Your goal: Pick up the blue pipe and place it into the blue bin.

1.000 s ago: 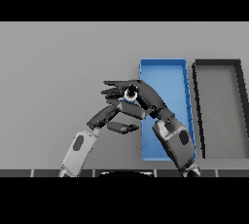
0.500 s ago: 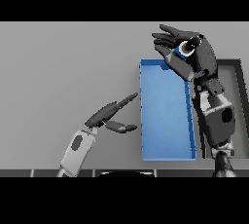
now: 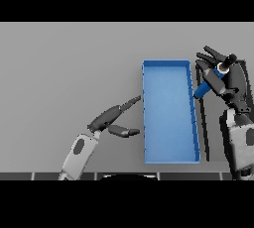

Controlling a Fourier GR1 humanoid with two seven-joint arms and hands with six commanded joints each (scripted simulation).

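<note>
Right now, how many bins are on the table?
2. The blue bin lies at centre-right; a dark bin lies right of it, mostly hidden behind the right hand and arm.

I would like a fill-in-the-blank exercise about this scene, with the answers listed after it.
1. The blue pipe is held by the ____ robot hand.
2. The left robot hand has straight fingers and holds ____.
3. The inside of the blue bin is ____.
4. The pipe is on the ____ side of the blue bin, over the dark bin.

Missing words: right; nothing; empty; right
</note>
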